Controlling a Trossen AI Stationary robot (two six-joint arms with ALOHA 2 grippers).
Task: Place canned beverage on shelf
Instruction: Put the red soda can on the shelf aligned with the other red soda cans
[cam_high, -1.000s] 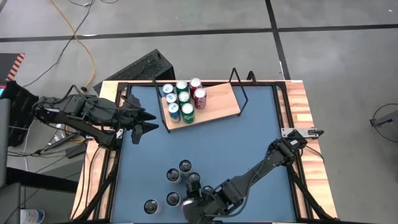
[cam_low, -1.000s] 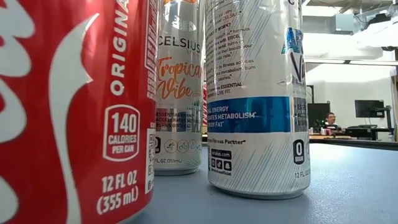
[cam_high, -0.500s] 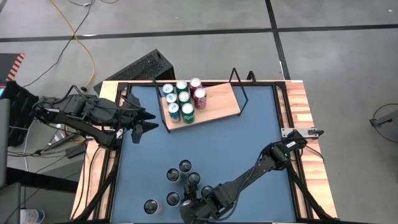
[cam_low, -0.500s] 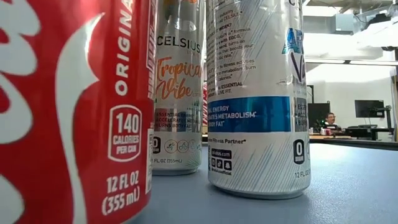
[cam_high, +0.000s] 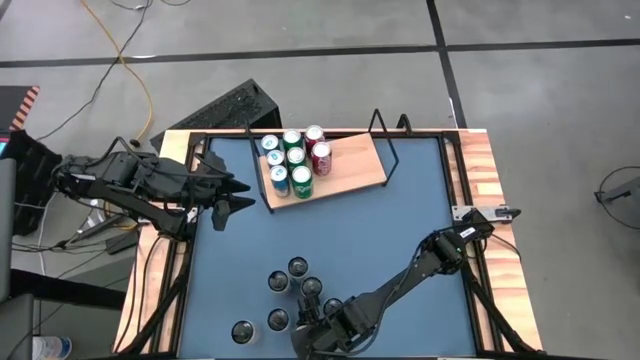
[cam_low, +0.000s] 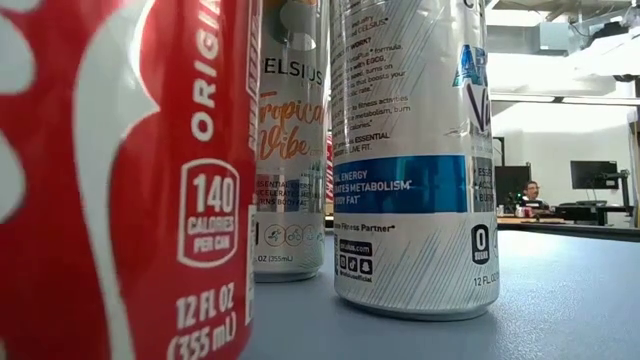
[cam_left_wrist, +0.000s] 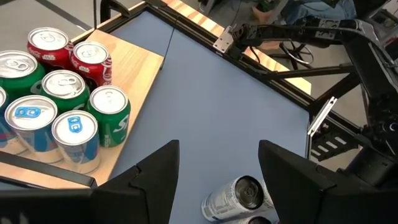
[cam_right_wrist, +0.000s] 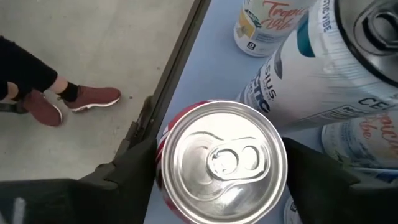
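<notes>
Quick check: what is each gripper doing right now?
Left gripper: jaws open, empty, hovering beside the shelf.
Right gripper: jaws open astride the red can, not clamped yet.

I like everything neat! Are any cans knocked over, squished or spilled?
Nothing stands out. The cans on the shelf stand upright in a tidy cluster, and the loose cans on the blue table stand upright too. No dents or spills show. The right gripper sits around the red can.
</notes>
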